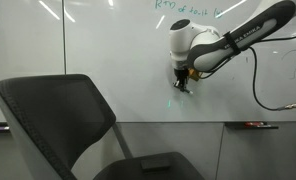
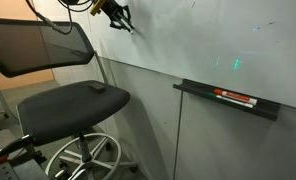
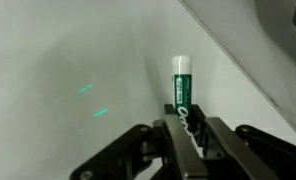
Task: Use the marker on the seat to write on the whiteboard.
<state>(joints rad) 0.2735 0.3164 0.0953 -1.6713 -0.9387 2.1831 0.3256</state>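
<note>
One end of the marker (image 3: 181,82) hides between clamped jaws.

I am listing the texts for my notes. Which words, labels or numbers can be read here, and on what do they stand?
Green handwriting on the whiteboard: too blurred to read.
Marker held in the gripper: its print is too small to read.
Pens on the tray: labels too small.
Only "EMIKA" on the robot arm reads clearly.

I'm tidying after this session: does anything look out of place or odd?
A small dark object lies on the seat cushion, away from the pen tray; too small to identify. The marker sits straight in the jaws at the whiteboard. Nothing looks spilled or damaged.
</note>
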